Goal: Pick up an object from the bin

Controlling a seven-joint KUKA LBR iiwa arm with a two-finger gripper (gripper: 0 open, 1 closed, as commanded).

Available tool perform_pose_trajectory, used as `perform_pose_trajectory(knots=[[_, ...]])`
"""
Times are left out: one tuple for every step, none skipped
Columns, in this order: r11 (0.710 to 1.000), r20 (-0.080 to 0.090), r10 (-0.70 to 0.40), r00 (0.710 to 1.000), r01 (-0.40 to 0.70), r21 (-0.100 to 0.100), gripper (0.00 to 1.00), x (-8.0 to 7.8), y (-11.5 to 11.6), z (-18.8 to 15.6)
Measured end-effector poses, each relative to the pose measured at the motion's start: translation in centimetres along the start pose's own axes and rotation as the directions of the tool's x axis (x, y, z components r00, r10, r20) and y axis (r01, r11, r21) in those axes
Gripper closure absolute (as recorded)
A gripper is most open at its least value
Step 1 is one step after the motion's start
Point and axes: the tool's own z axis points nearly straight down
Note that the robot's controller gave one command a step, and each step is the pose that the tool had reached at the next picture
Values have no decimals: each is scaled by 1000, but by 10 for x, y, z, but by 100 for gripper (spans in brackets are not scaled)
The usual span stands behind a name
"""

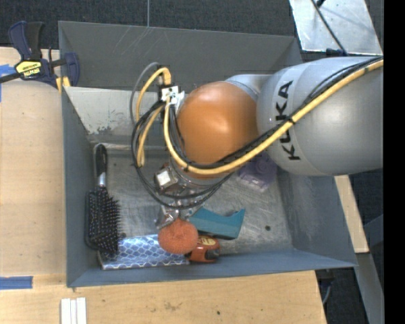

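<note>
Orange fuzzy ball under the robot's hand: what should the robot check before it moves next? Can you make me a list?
1. Gripper above the orange ball: ok, it hangs right over the ball in the view.
2. Ball's top free: ok, nothing lies on it.
3. Neighbours apart: not ok, a small orange-red thing lies against it and a teal thing is close.
4. Black hairbrush out of the way: ok, it lies by the view's left wall.
5. Gripper touching the ball: cannot tell, cables hide the spot.
</note>
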Motion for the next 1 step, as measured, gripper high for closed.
perform_pose_trajectory(knots=[[1000, 0, -20, 1000, 20, 6, 100, 8, 1, -12]])
